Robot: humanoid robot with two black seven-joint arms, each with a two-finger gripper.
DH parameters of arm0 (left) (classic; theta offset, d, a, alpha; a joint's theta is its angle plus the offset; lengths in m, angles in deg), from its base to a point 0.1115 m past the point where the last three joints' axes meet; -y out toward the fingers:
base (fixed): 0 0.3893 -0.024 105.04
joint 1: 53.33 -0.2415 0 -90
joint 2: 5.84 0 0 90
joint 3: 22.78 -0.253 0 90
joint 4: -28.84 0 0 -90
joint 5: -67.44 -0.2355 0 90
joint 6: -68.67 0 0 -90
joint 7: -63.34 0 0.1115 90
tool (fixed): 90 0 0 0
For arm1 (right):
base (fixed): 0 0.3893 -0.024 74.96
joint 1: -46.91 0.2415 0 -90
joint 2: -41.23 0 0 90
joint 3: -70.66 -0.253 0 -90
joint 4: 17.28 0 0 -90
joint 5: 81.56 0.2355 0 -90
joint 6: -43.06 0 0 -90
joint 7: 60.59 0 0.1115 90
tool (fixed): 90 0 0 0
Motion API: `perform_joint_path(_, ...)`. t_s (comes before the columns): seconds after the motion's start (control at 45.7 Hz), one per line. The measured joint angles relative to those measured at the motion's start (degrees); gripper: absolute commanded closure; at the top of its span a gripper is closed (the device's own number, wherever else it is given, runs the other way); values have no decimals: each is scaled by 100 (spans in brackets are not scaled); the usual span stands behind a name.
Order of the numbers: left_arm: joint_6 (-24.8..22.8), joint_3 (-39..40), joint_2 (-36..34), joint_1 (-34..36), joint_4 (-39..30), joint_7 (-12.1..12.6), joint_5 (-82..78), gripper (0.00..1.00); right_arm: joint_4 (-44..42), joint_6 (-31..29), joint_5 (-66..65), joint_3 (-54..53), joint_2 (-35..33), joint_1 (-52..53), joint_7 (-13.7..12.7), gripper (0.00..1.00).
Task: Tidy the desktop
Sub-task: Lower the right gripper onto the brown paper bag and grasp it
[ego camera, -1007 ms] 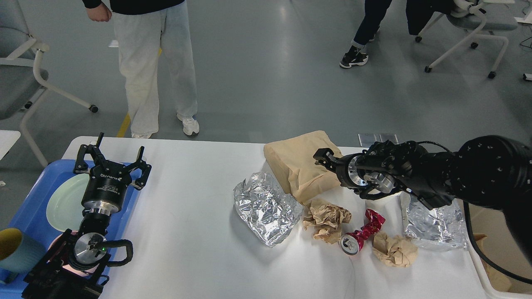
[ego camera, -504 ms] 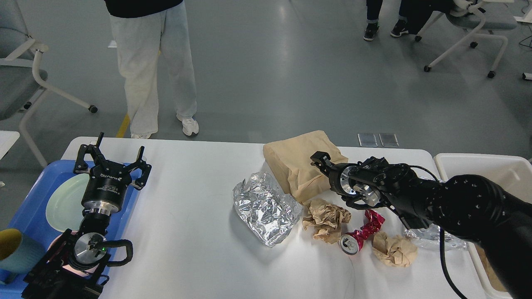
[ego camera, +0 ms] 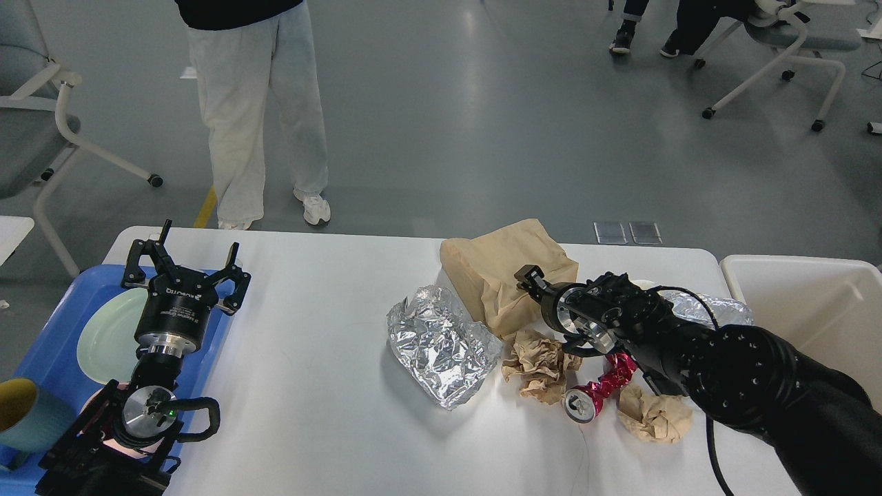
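Apparently my right gripper, its state impossible to tell, reaches the tan crumpled paper bag at centre-right of the large white desktop, next needing a firm grasp, while the left gripper hangs open.

Left arm rises from the lower left corner, wrist upright, and the black two-finger left gripper points up and away with its fingers spread wide, nothing between them. Right arm sweeps in from the lower right, thick black links stretched low toward the centre; the black right gripper is seen end-on, dark, its fingers impossible to separate.
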Motion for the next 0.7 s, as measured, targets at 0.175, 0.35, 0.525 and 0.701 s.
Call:
perform_joint_path(0.175,0,0,0,0,0,0,-2,4,-20,40,-35,-19,-3,-48,-54,100)
perform_joint_path(0.35,0,0,0,0,0,0,-2,4,-21,32,-241,-52,-6,4,-70,100)
perform_joint_path(0.525,0,0,0,0,0,0,-2,4,11,50,-313,-468,-66,40,-77,100)
perform_joint_path(0.701,0,0,0,0,-2,0,-2,4,47,10,-411,-587,-84,116,-83,100)
